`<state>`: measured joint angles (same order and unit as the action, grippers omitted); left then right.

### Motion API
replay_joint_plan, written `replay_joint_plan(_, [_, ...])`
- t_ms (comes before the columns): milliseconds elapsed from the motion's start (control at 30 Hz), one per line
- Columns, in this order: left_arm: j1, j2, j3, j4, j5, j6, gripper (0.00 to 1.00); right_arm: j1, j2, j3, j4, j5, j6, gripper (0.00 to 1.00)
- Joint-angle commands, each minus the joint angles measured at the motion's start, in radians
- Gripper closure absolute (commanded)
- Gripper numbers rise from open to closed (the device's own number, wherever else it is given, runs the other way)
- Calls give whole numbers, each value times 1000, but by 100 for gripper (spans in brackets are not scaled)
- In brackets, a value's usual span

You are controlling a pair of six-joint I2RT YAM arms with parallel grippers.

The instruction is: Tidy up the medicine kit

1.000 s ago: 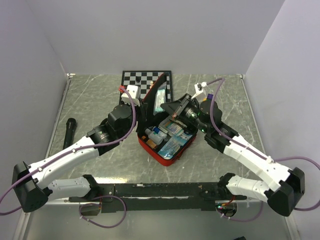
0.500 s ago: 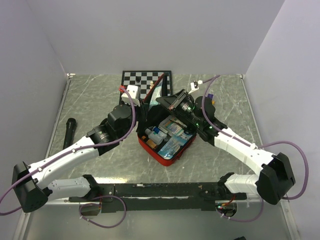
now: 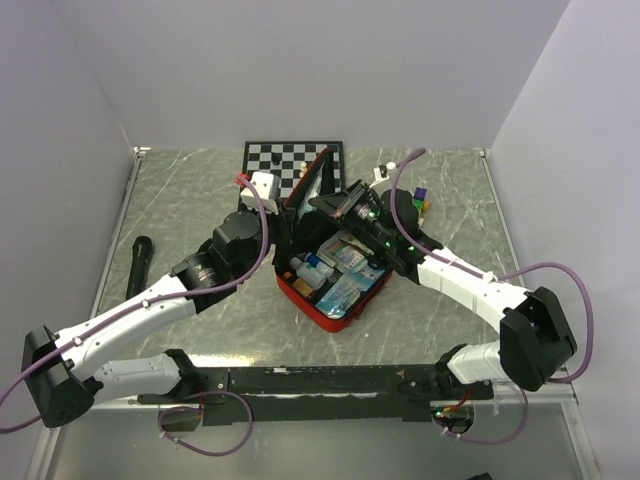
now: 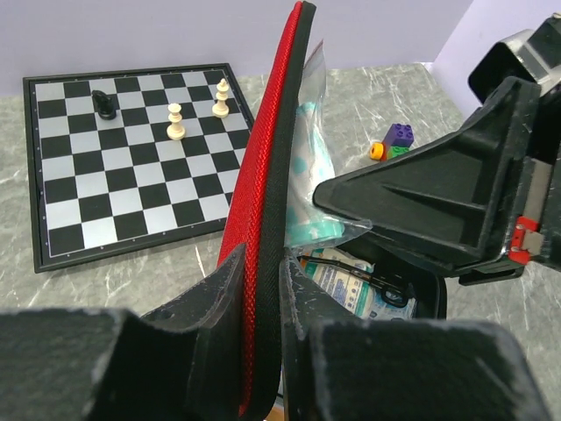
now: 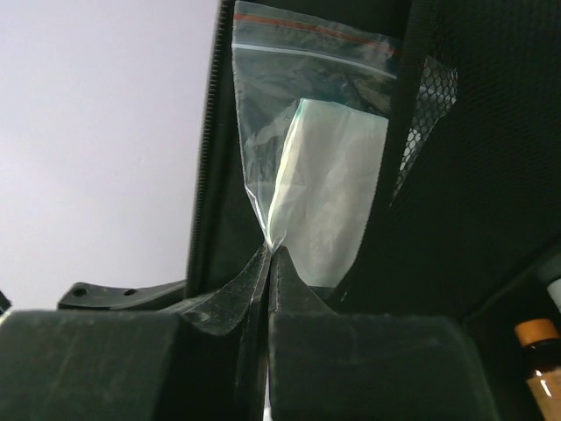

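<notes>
**A:** Locate kit [image 3: 332,314].

**B:** Found just in front of chessboard [image 3: 285,158], toward its right corner. Lies open, red base flat, packed with small bottles and packets [image 3: 318,268]. Has lid [image 4: 263,175] raised upright, red outside, black lining, top edge closest to chessboard.

**A:** Check left gripper [image 4: 260,267].

**B:** Clamped on lid edge, one finger [image 4: 215,320] each side of the red fabric. Narrow gap only, filled by lid.

**A:** Check right gripper [image 5: 268,254].

**B:** Closed tight, pinching one corner of clear zip bag [image 5: 316,96], zip end farthest from the tips. Holds it right beside lid's black inner face, next to mesh pocket [image 5: 429,96]. Pale packet [image 5: 329,193] inside; can't read it.

**A:** List rest.

**B:** Three pieces [image 4: 175,121] spotted on chessboard: two white, one black, all upright. Small stack of toy bricks [image 4: 393,140] off right of chessboard, apart from it, purple over green and orange. Also black cylinder [image 3: 137,262] well left of chessboard and nearer than it, lying flat. Can't tell what kind.
</notes>
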<state>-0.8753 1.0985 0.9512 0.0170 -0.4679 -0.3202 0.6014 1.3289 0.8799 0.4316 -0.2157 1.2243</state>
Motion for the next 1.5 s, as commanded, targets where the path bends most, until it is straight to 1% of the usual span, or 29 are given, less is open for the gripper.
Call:
replay_joint_plan(0, [-2, -22, -19, 0, 26, -36, 83, -15, 10, 24, 65, -53, -57, 98])
replay_joint_plan(33, [-2, -20, -20, -2, 26, -34, 83, -15, 10, 27, 67, -62, -74, 94])
replay_joint_plan(133, [-2, -20, -20, -2, 21, -34, 83, -17, 7, 57, 32, -102, -117, 65])
replay_joint_plan(200, [-4, -15, -20, 0, 20, -34, 83, -15, -5, 79, -5, -106, -144, 50])
replay_joint_plan(267, [-2, -14, -20, 0, 18, -34, 83, -14, -26, 97, -43, -106, -163, 42])
replay_joint_plan(333, [-2, -11, -17, 0, 14, -36, 83, -14, -43, 114, -82, -105, -190, 37])
replay_joint_plan(433, [-2, -6, -15, -5, 9, -37, 83, -14, -82, 136, -163, -94, -238, 36])
replay_joint_plan(467, [-2, -8, -14, -5, 9, -39, 83, -14, -92, 148, -222, -77, -262, 36])
replay_joint_plan(533, [-2, -12, -15, -3, 11, -39, 83, -14, -121, 172, -309, -38, -325, 39])
replay_joint_plan(600, [-2, -12, -15, 1, 12, -42, 84, -14, -128, 191, -362, -21, -368, 51])
replay_joint_plan(667, [-2, -14, -14, 3, 20, -45, 84, -14, -106, 227, -418, -13, -414, 70])
replay_joint_plan(700, [-2, -11, -11, 3, 23, -46, 85, -14, -88, 253, -453, -11, -436, 77])
replay_joint_plan(767, [-2, -11, -8, -5, 34, -52, 85, -14, -51, 292, -484, -17, -482, 85])
replay_joint_plan(833, [-2, -12, -5, -12, 40, -56, 87, -12, -21, 315, -481, -24, -506, 88])
replay_joint_plan(967, [-2, -17, -8, -15, 44, -59, 88, -12, 55, 390, -501, -46, -542, 89])
replay_joint_plan(1133, [-2, -15, 4, -15, 52, -57, 92, -14, 165, 479, -596, -66, -585, 89])
replay_joint_plan(1267, [-4, -14, 8, -15, 57, -51, 96, -14, 216, 528, -709, -59, -626, 87])
replay_joint_plan(1333, [-2, -12, 11, -15, 55, -48, 98, -12, 182, 513, -720, -33, -637, 82])
replay_joint_plan(1367, [-4, -12, 14, -15, 52, -46, 99, -12, 152, 486, -699, -15, -640, 78])
replay_joint_plan(1467, [-2, -12, 20, -43, 52, -42, 99, -12, 60, 435, -648, 21, -660, 59])
